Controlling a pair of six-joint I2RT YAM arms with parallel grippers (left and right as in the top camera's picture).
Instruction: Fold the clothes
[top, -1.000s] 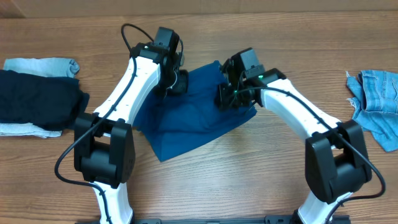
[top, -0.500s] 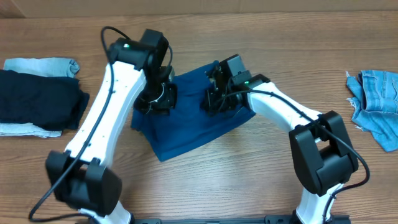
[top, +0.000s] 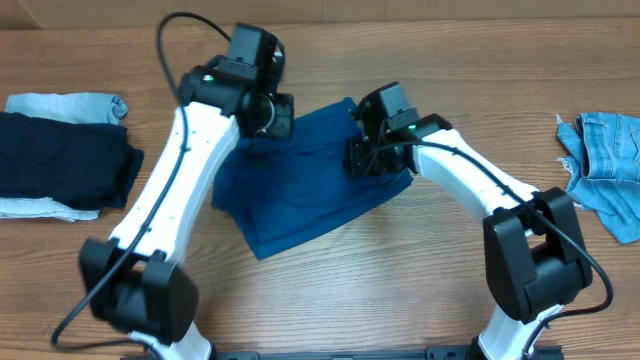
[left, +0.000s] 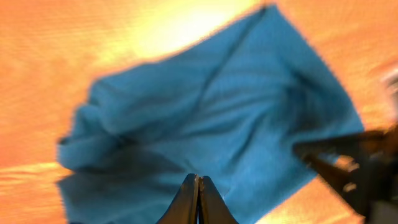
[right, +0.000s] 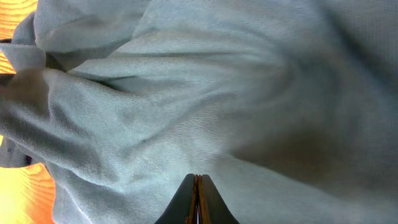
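The clothes, a royal-blue shirt (top: 300, 195), lie folded into a rough rectangle in the middle of the table. My left gripper (top: 274, 116) hovers over its far left corner. In the left wrist view that gripper (left: 198, 180) is shut with nothing between its fingers, and the blurred shirt (left: 205, 106) spreads out below it. My right gripper (top: 362, 160) is low on the shirt's right part. In the right wrist view it (right: 198, 179) is shut, its tips close against the cloth (right: 205, 93), which fills the frame. No fold shows between its fingers.
A near-black folded garment (top: 60, 160) lies at the left edge on pale cloth, with a light-blue piece (top: 70, 104) behind it. Frayed light-blue denim (top: 605, 165) lies at the right edge. My right arm (left: 357, 168) shows at the right of the left wrist view.
My left gripper dipped toward the shirt's left side, then swung back up over its far left corner. The right gripper shifted slightly left and back, staying low on the cloth.
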